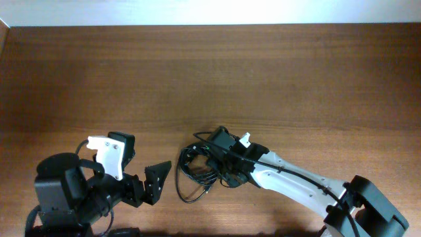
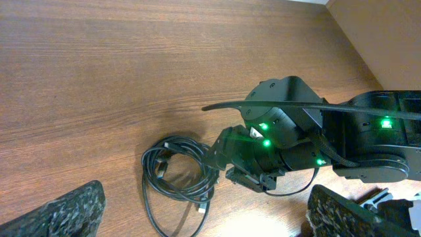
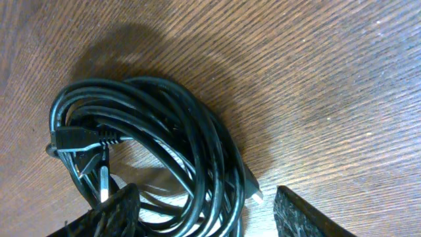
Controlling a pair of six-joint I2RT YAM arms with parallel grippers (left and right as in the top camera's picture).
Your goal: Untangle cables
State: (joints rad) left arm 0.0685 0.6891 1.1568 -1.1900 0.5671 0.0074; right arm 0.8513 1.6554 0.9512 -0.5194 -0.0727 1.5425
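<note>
The cables (image 1: 191, 164) are thin black cords lying as a coiled bundle on the wooden table (image 1: 210, 79), with one loose loop trailing toward the front edge. My right gripper (image 1: 209, 166) reaches in from the right and stands open over the coil's right side. In the right wrist view several strands of the cables (image 3: 164, 131) pass between the right gripper's (image 3: 204, 220) jaws, and a pale plug tip (image 3: 255, 193) lies just inside the right finger. The left gripper (image 1: 141, 164) is wide open to the left of the coil, apart from it. From the left wrist the cables (image 2: 178, 192) lie ahead of the left gripper (image 2: 204, 214).
The right arm's black and white body (image 1: 289, 181) stretches from the front right corner toward the coil. The left arm's wrist and gripper fill the front left corner. The table's far edge (image 1: 210, 25) meets a pale wall.
</note>
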